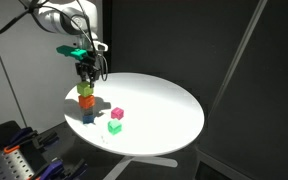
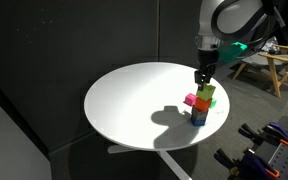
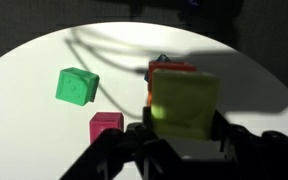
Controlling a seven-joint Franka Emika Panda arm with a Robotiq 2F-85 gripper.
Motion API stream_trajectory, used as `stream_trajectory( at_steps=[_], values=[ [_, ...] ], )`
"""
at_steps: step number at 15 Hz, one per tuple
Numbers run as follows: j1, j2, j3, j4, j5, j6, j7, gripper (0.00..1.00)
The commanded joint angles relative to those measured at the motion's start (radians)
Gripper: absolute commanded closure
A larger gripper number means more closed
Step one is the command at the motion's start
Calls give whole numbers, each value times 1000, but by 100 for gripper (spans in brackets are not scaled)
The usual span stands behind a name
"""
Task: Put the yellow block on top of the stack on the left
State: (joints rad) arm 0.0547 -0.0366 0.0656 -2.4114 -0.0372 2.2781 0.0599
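1. Wrist view showed the white table (image 3: 34, 60) filling the frame; in an exterior view the gripper (image 1: 85, 79) hung over its left edge.
2. The stack (image 1: 87, 108), orange over blue, stood directly beneath.
3. Released off-centre, the yellow block (image 3: 184, 105), clamped between the fingers (image 3: 136, 138) at right-centre of frame, could topple off; it looked lime-tinted and smooth-faced.

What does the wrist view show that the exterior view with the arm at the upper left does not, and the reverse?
Only the wrist view: the yellow block close up, gripped in the claw, hiding most of the stack. Only the exterior view: the arm, and the whole stack as a column, orange-red over dark blue, under the yellow block. Both: the pink cube, the green cube and the white round table.
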Motion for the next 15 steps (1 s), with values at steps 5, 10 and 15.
stream_trajectory(
  at_steps=[5,10,15],
  values=[
    [2,3,-1,2,-27,9,2,20],
    [1,1,-1,2,-27,4,0,0],
    [0,-18,-3,9,-14,-17,-4,0]
  ],
)
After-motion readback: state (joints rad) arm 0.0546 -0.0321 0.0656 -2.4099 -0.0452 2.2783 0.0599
